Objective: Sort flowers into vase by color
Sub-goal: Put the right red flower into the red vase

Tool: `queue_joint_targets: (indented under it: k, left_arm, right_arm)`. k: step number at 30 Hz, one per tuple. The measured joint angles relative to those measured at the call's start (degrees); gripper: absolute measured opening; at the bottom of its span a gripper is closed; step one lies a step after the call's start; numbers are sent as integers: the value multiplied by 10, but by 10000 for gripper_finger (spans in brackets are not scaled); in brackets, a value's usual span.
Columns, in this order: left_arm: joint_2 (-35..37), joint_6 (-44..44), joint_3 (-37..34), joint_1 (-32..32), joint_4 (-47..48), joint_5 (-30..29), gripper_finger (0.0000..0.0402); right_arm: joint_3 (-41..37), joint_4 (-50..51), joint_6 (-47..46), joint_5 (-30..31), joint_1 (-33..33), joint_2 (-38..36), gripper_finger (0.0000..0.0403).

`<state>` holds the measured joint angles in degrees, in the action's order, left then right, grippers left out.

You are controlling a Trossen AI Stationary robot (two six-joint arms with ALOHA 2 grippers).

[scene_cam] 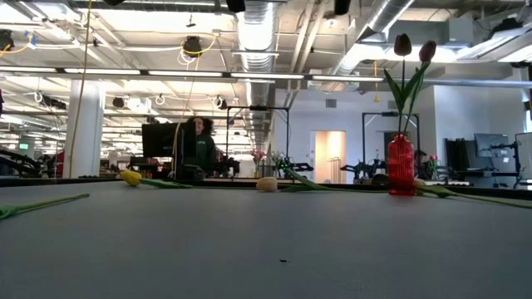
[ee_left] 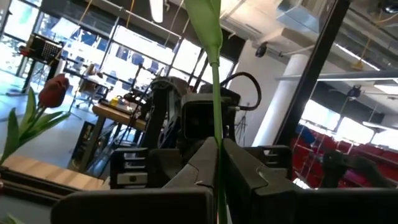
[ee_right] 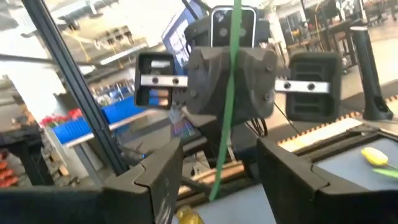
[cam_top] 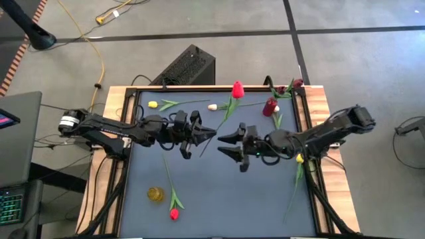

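Observation:
My left gripper [cam_top: 210, 131] [ee_left: 219, 148] is shut on the green stem of a red tulip [cam_top: 237, 88], held in the air above the mat's middle. My right gripper [cam_top: 224, 144] [ee_right: 219, 180] faces it from the right, open. Its fingers stand just short of the stem's lower part [ee_right: 222, 143] without touching it. A red vase [cam_top: 269, 106] [scene_cam: 401, 166] stands near the far right corner with two dark red tulips [scene_cam: 413, 50] in it. A small yellow vase [cam_top: 155, 194] stands near left. A yellow tulip [cam_top: 153, 104], a white one [cam_top: 212, 106], a red one [cam_top: 174, 214] and another yellow one [cam_top: 299, 159] lie flat. My left gripper pinches the red tulip's stem [ee_left: 218, 134] between its two fingers, roughly level from the table's left, with the fingers across the stem. The tulip is lifted clear. Its head points up and toward the far edge, and its lower end [cam_top: 202, 153] hangs below the fingers.
Black rails [cam_top: 319, 99] frame the dark mat. A black box [cam_top: 186, 66] sits beyond the far edge. The yellow tulip near the right edge lies partly under my right arm. Bare mat [cam_top: 232, 199] stretches across the near half between the two arms.

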<state>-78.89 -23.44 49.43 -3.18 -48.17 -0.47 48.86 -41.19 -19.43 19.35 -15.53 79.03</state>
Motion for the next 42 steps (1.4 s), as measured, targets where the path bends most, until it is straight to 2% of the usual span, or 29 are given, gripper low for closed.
queue_joint_targets:
  k: [6,17,22,35,42]
  left_arm:
    - [0,0,0,0,26,1,0]
    - [0,1,0,0,53,-2,0]
    - [0,2,0,2,53,-10,0]
    - [0,3,0,13,54,-15,0]
    - [0,9,0,13,68,-20,4]
  right_arm:
    - [0,-63,0,0,16,42,230]
    - [20,-70,40,5,31,65,223]
    - [20,-70,48,5,33,64,181]
    - [20,-47,49,1,41,64,19]
    - [20,-30,48,2,41,63,20]
